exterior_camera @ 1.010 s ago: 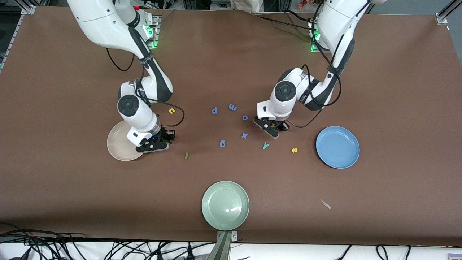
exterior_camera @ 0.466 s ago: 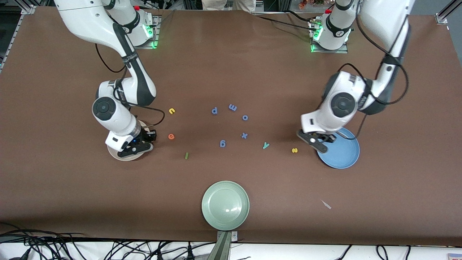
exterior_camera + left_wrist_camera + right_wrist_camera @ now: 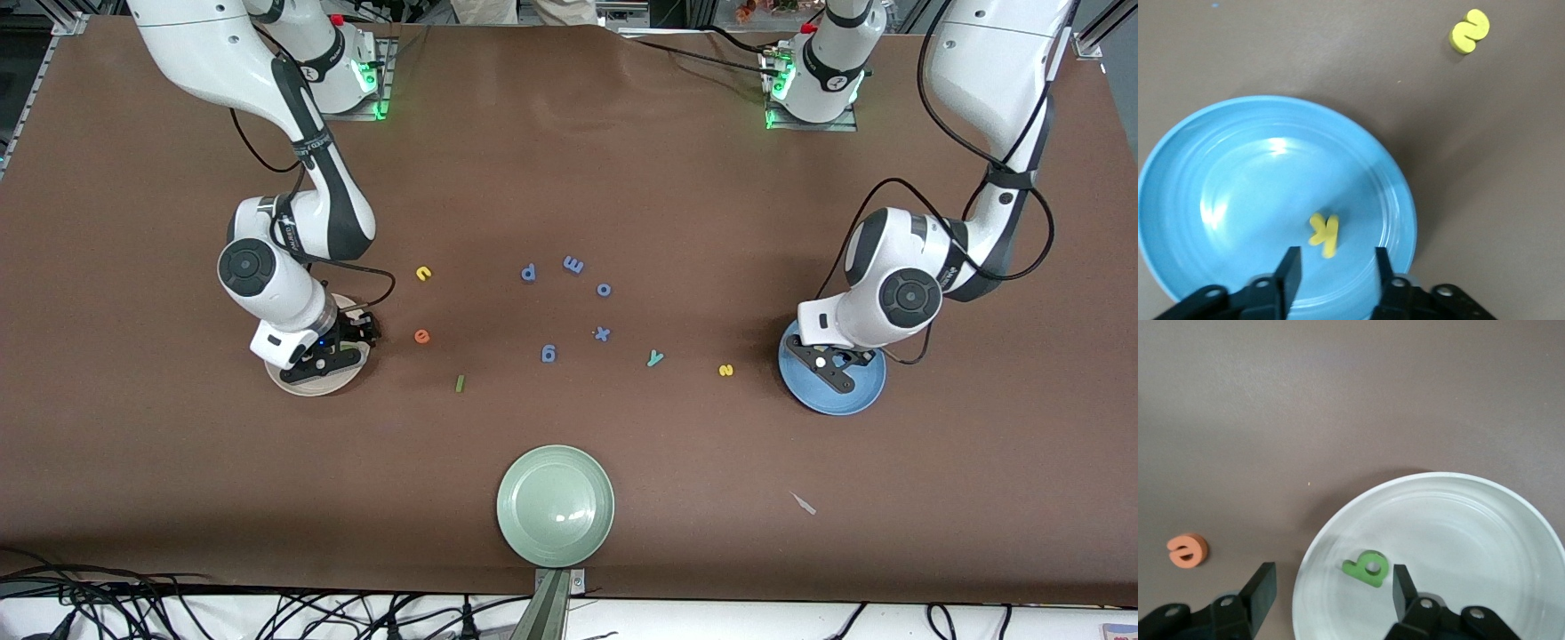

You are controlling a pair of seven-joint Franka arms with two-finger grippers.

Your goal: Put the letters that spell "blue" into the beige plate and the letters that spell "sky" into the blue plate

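Observation:
My left gripper hangs open over the blue plate. The yellow k lies in that plate just below the jaws. My right gripper is open over the rim of the beige plate, with the green b in the plate under it. On the table lie the orange e, yellow u, green l, teal y and yellow s.
Blue letters p, m, o, x and g are scattered mid-table. A pale green plate sits near the front edge. A small white scrap lies toward the left arm's end.
The left gripper swung from mid-table to over the blue plate and opened, leaving the k in it. The right gripper shifted over the beige plate and opened, leaving the b there.

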